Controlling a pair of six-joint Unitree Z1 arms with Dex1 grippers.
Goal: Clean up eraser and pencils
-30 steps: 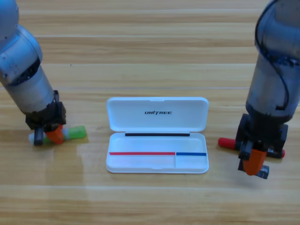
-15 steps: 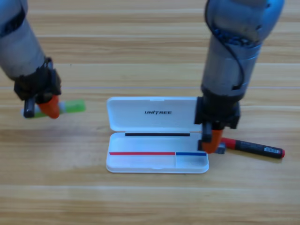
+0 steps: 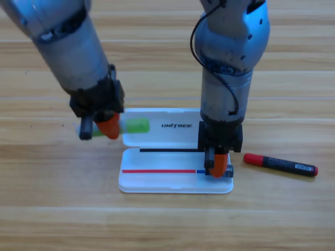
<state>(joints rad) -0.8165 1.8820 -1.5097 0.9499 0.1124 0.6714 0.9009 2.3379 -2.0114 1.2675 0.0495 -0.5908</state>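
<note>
My left gripper [image 3: 99,128] is shut on the light green and white pencil [image 3: 135,125] and holds it level above the table, its green end over the left edge of the white case's lid [image 3: 172,116]. Pointing down into the small right compartment of the case tray [image 3: 157,186], my right gripper [image 3: 218,168] is shut on the eraser [image 3: 229,172], of which only a dark sliver shows beside the orange jaw. The longer pencil [image 3: 280,163], black with a red cap, lies on the table right of the case.
The white case lies open at the table's middle, lid toward the back. The right arm stands upright over the lid's right half. The left arm slants in from the upper left corner.
The left gripper has carried the green pencil right and up, to the lid's left edge. The right gripper has moved left with the eraser, from right of the case into the small compartment.
</note>
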